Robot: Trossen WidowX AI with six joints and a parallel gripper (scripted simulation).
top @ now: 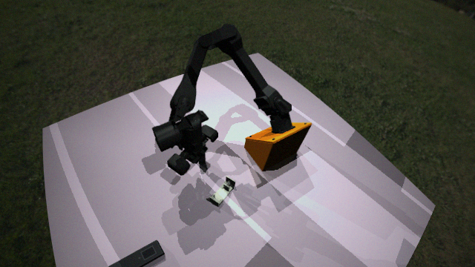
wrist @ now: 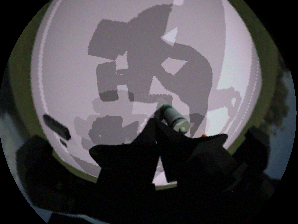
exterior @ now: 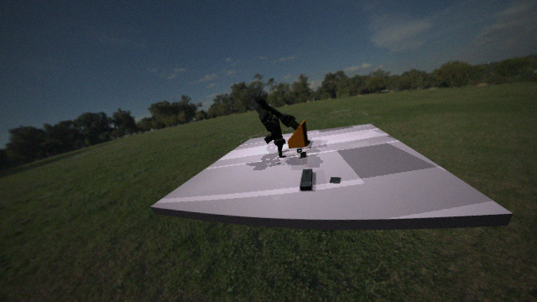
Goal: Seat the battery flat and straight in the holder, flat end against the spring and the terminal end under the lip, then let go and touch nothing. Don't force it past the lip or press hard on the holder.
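My gripper (top: 204, 169) (exterior: 281, 156) (wrist: 152, 120) is shut and empty, low over the table beside the battery. The battery (wrist: 175, 120) shows in the wrist view just right of the closed fingertips, with a pale body, a green band at its far end and its terminal end toward the camera. I cannot tell whether the fingers touch it, or whether it stands straight; in the top and exterior views the gripper hides it. The holder (top: 222, 194) (exterior: 302, 154) lies on the table in front of the gripper, toward the top camera, with no battery in it. The wrist view does not show it.
The orange base block (top: 283, 152) (exterior: 299, 136) carries the arm behind the holder. A long dark box (top: 148, 253) (exterior: 306, 179) (wrist: 57, 127) lies on the table farther out. A small flat dark piece (exterior: 335, 179) lies near that box.
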